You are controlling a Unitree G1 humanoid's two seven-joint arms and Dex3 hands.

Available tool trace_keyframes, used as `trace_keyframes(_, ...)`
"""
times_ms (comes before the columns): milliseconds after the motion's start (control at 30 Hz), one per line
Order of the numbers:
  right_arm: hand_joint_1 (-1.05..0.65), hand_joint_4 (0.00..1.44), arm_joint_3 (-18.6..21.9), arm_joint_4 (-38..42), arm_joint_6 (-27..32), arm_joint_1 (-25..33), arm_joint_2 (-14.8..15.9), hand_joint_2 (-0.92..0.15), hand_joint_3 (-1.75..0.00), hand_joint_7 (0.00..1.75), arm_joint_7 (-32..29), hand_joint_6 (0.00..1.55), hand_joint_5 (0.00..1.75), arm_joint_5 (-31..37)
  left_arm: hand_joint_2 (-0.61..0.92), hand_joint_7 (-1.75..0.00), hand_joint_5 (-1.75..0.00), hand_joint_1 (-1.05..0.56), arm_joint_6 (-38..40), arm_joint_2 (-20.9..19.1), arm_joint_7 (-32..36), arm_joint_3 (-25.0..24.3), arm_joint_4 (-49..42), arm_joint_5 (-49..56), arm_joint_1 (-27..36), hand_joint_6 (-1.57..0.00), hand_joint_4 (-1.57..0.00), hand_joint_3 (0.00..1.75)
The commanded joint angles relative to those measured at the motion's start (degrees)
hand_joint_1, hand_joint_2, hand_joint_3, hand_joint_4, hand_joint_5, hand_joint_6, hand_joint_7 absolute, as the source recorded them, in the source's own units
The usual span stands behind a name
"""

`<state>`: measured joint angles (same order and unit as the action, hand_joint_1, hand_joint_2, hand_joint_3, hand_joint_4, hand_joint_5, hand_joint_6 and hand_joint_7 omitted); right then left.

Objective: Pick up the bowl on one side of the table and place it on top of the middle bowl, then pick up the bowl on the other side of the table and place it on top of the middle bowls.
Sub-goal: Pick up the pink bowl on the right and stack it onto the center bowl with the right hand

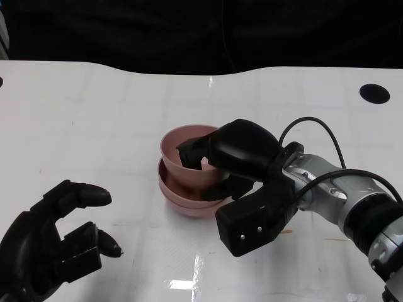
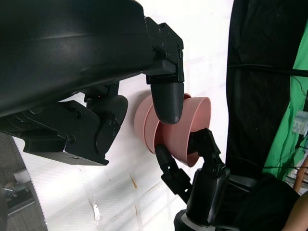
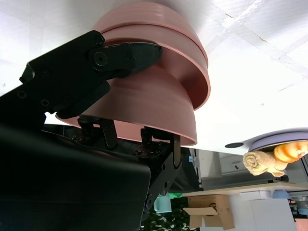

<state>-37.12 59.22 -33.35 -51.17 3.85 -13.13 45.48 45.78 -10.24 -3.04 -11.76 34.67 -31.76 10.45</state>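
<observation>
Nearest you, the left hand hovers low over the table, fingers apart and holding nothing, well clear of the stack so it won't interfere. Farther out, mid-table, your right hand pinches the top bowl by its rim, fingers inside and thumb on the outer wall, likely to seat it squarely. It is tilted over the stack below.

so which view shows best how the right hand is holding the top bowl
The right wrist view: the right hand grips the top bowl, one finger on its outer wall, others over the rim. In the head view the hand's back hides much of the bowl. The left wrist view shows it partly behind the left hand's finger.
</observation>
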Motion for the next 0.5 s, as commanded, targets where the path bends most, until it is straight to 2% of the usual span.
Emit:
trace_keyframes(33, -0.27, 0.88, -0.44, 0.46, -0.24, -1.22, -0.08, -0.84, -0.29, 1.14, -0.47, 0.8, 1.75, 0.35, 0.92, -1.75, -1.75, 0.32, -0.37, -0.23, -0.01, -0.33, -0.16, 0.41, 0.11, -0.23, -0.57, 1.33)
trace_keyframes(433, -0.28, 0.86, -0.89, 0.27, 0.0, -1.18, 0.03, -0.89, -0.21, 1.05, -0.58, 0.84, 1.75, 0.43, 0.92, -1.75, -1.75, 0.32, -0.53, -0.38, -0.01, -0.11, 0.0, 0.76, 0.22, -0.22, -0.55, 1.33)
trace_keyframes(467, -0.27, 0.88, -0.97, 0.2, -0.06, -1.09, 0.06, -0.9, -0.19, 1.26, -0.8, 0.78, 1.75, 0.47, 0.92, -1.75, -1.75, 0.32, -0.54, -0.36, -0.02, -0.12, 0.06, 0.78, 0.29, -0.22, -0.55, 1.33)
trace_keyframes(500, -0.27, 0.88, -1.04, 0.18, -0.12, -1.04, 0.09, -0.91, -0.17, 1.38, -0.98, 0.75, 1.75, 0.48, 0.92, -1.75, -1.75, 0.32, -0.53, -0.32, -0.03, -0.14, 0.09, 0.78, 0.33, -0.22, -0.55, 1.33)
